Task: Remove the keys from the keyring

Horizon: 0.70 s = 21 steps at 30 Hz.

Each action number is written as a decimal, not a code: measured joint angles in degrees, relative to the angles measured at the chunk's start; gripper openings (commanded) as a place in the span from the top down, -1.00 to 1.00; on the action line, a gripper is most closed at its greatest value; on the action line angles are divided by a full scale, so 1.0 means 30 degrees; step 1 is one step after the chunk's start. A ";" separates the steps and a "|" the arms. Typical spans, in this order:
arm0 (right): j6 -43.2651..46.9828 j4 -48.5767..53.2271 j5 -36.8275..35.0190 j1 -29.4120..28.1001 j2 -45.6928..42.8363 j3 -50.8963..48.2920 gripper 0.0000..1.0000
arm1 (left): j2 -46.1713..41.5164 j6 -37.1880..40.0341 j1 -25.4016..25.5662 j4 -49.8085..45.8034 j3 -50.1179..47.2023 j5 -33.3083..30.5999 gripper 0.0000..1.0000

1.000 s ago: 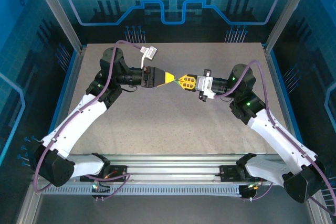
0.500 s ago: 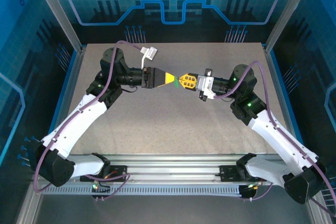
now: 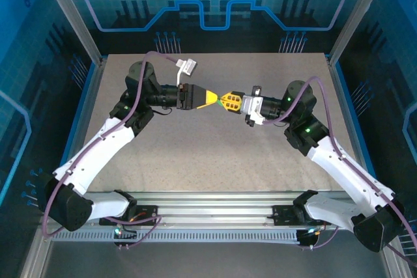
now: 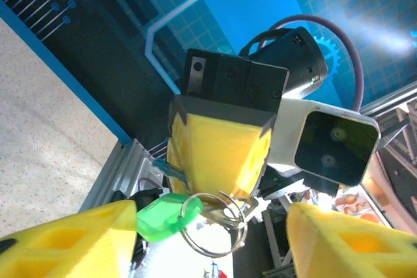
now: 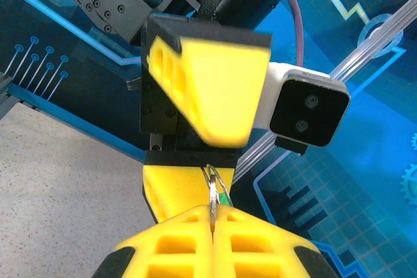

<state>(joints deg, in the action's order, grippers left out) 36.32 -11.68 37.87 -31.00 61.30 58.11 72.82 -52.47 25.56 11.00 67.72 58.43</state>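
Blue circuit-print walls (image 3: 215, 4) frame the right end effector (image 5: 212, 218) (pinching the keyring (image 5: 212, 190)).

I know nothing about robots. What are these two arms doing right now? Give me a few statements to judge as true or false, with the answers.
1. The left gripper and right gripper meet in the air above the table. True.
2. The right gripper is shut on the keyring. True.
3. The key has a red head. False: its head is bright green.
4. The left gripper is squeezed shut. False: its fingers stand wide apart, with the key and keyring between them.
5. The keyring lies flat on the table. False: it is held up in the air by the right gripper.
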 measured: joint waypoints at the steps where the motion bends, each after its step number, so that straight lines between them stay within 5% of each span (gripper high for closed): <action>1: 0.0066 0.0007 -0.0015 -0.0044 0.0000 0.0000 1.00 | 0.0029 -0.0117 0.0000 0.0146 -0.0102 0.0000 -0.08; 21: 0.1362 0.0612 -0.0634 -0.0415 -0.0051 0.0117 1.00 | 0.0109 -0.1049 0.0029 0.1785 -0.0364 0.0321 0.49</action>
<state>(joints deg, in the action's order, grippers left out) 40.40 -9.85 35.97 -32.25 61.14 58.46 73.14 -55.61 25.65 16.36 66.63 59.40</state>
